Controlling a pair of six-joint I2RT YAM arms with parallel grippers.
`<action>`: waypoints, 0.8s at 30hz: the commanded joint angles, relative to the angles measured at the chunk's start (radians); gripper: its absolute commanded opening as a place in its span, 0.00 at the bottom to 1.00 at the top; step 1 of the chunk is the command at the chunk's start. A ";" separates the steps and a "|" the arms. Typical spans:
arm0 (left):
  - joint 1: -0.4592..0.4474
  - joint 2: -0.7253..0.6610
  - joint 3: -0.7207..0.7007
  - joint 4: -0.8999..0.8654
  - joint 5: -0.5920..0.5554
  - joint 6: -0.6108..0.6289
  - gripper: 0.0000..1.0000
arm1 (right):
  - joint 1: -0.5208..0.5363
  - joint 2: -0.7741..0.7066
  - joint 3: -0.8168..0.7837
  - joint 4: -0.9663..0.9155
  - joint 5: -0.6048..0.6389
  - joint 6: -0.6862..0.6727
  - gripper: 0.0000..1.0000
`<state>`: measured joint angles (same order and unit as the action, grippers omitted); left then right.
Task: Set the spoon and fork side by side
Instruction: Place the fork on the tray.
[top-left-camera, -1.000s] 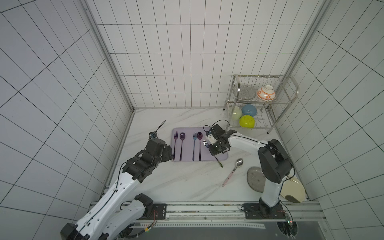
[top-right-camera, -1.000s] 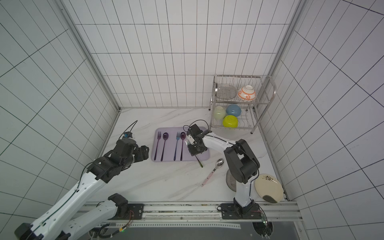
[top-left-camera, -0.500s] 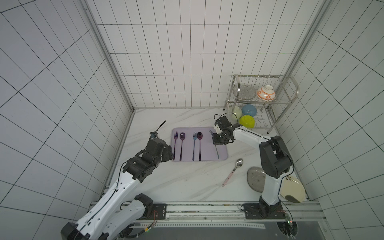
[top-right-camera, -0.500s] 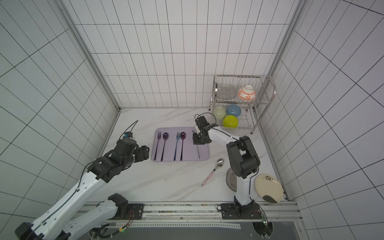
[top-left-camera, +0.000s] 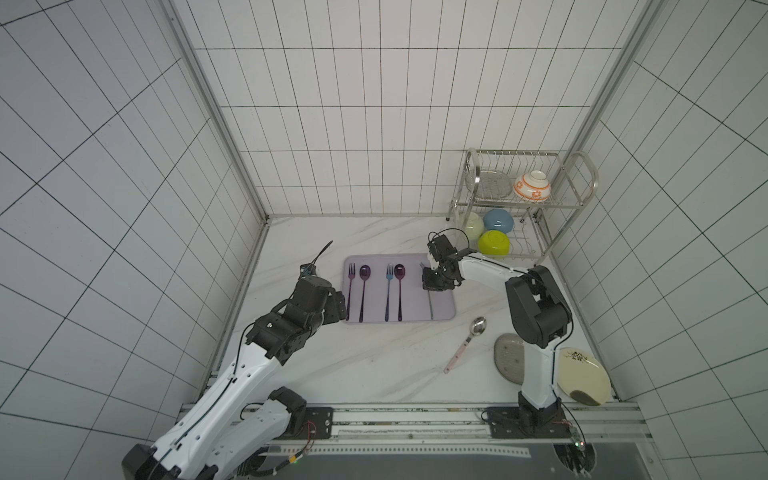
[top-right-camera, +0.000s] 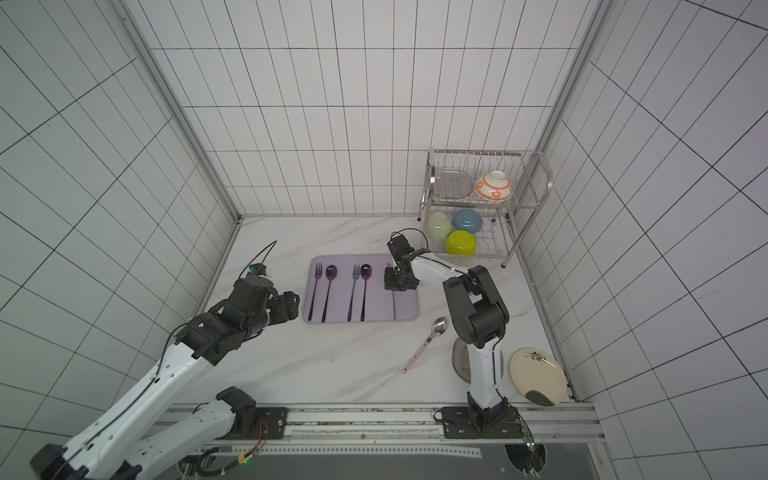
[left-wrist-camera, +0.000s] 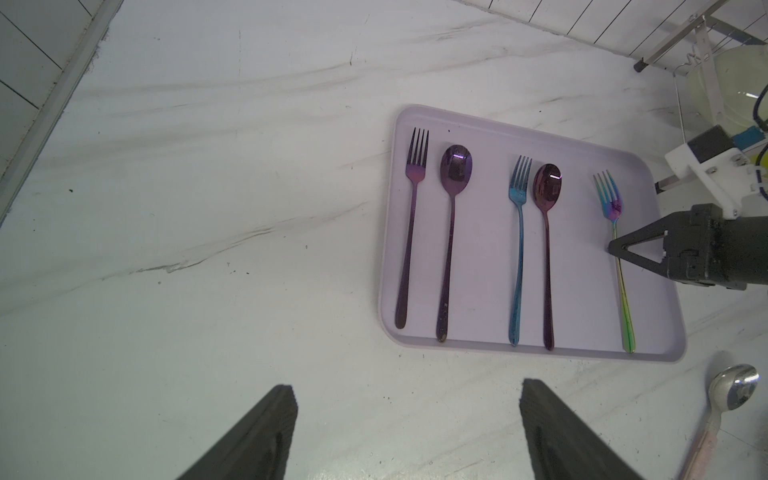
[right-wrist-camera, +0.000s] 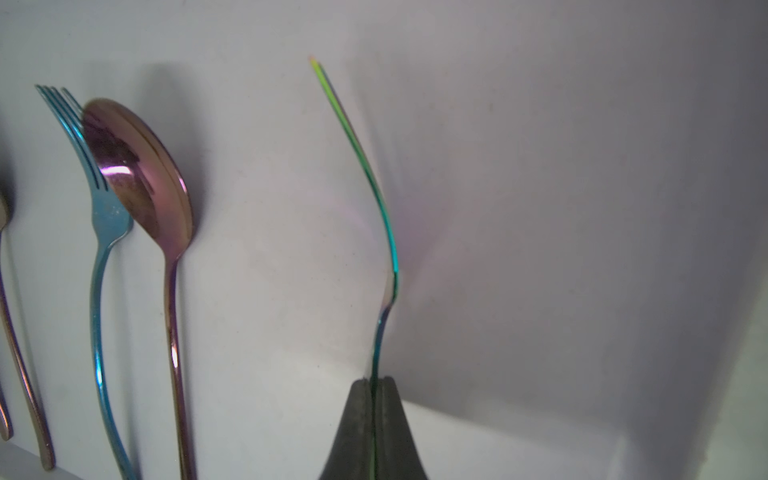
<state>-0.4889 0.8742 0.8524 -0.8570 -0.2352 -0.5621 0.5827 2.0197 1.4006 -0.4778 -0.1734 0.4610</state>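
Pink-handled spoon (top-left-camera: 477, 326) lies on the counter (top-left-camera: 374, 365), just off the tray's (left-wrist-camera: 482, 249) near corner. The left gripper (left-wrist-camera: 407, 386) hovers spread wide beside the tray. Farther back, the right gripper (right-wrist-camera: 376, 380) pinches the rainbow fork (left-wrist-camera: 613, 205) by its handle at the tray's right end.

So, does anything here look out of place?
Yes: the pink-handled spoon lies slanted on the counter, off the tray. Two fork-and-spoon pairs lie straight on the tray, but the rainbow fork pinched in the right claw has no spoon beside it.
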 joint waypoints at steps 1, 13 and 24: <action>0.006 0.005 -0.006 0.007 0.006 0.014 0.86 | -0.003 0.021 0.006 0.014 -0.021 0.024 0.00; 0.006 -0.001 -0.022 0.014 0.009 0.010 0.86 | -0.070 -0.037 -0.135 0.162 -0.283 0.009 0.00; 0.006 0.008 -0.022 0.017 0.013 0.013 0.86 | -0.089 -0.016 -0.163 0.146 -0.234 0.029 0.10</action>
<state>-0.4889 0.8822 0.8368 -0.8532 -0.2272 -0.5602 0.5034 1.9972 1.2659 -0.2802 -0.4500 0.4862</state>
